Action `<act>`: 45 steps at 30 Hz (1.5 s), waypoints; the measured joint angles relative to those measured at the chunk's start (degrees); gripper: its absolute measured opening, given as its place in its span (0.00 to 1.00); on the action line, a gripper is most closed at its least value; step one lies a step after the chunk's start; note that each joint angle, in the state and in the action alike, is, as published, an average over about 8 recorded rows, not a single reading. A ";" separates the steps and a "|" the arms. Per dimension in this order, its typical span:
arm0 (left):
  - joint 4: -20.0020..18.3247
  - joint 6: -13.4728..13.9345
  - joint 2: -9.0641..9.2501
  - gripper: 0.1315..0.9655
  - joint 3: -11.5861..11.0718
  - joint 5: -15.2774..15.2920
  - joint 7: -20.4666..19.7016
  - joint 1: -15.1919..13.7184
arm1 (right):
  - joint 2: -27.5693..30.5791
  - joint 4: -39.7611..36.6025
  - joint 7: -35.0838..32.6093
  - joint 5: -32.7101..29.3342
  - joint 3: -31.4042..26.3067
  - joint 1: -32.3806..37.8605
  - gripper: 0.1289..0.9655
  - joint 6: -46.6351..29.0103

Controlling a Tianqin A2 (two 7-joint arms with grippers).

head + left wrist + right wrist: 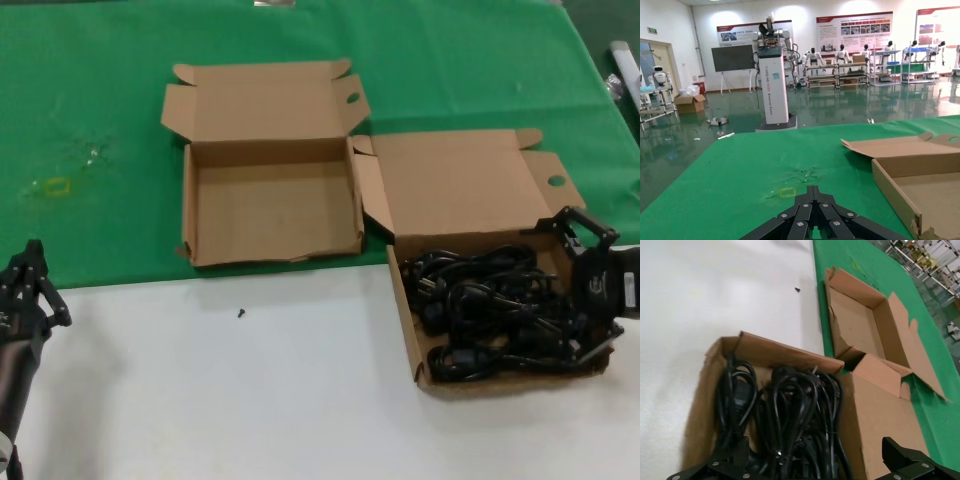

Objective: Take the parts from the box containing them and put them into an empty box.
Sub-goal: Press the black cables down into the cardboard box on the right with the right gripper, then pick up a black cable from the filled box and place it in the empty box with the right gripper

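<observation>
The parts, black power cords (490, 305) in loose coils, fill the box containing them (405, 320) at the right, its lid laid back. In the right wrist view the cords (785, 410) lie directly below. My right gripper (572, 290) hangs open over that box's right end, its fingers (905, 460) spread wide across the pile and holding nothing. The empty box (270, 205) stands open to the left on the green cloth, and also shows in the wrist views (860, 320) (920, 185). My left gripper (30, 290) is parked at the lower left, shut (813, 192), low over the green cloth.
The two boxes stand almost corner to corner. A white table surface (250, 400) runs along the front and green cloth (100, 100) covers the back. A small black screw (241, 313) lies on the white part. A yellowish mark (787, 192) sits on the cloth ahead of the left gripper.
</observation>
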 joint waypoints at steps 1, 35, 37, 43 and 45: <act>0.00 0.00 0.00 0.01 0.00 0.00 0.00 0.00 | -0.42 -0.56 -0.37 -0.24 -0.08 0.38 0.98 0.04; 0.00 0.00 0.00 0.01 0.00 0.00 0.02 0.00 | -2.71 -2.38 -1.57 -3.48 0.02 0.38 0.40 1.70; 0.00 0.00 0.00 0.01 0.00 0.00 0.02 0.00 | -2.59 -2.26 -1.39 -3.51 0.05 0.30 0.35 1.62; 0.00 0.00 0.00 0.01 0.00 0.00 0.02 0.00 | -1.87 -1.53 0.37 -3.24 0.07 -0.03 0.21 0.72; 0.00 0.00 0.00 0.01 0.00 0.00 0.02 0.00 | -1.59 -1.31 1.20 -3.03 0.13 -0.05 0.18 0.32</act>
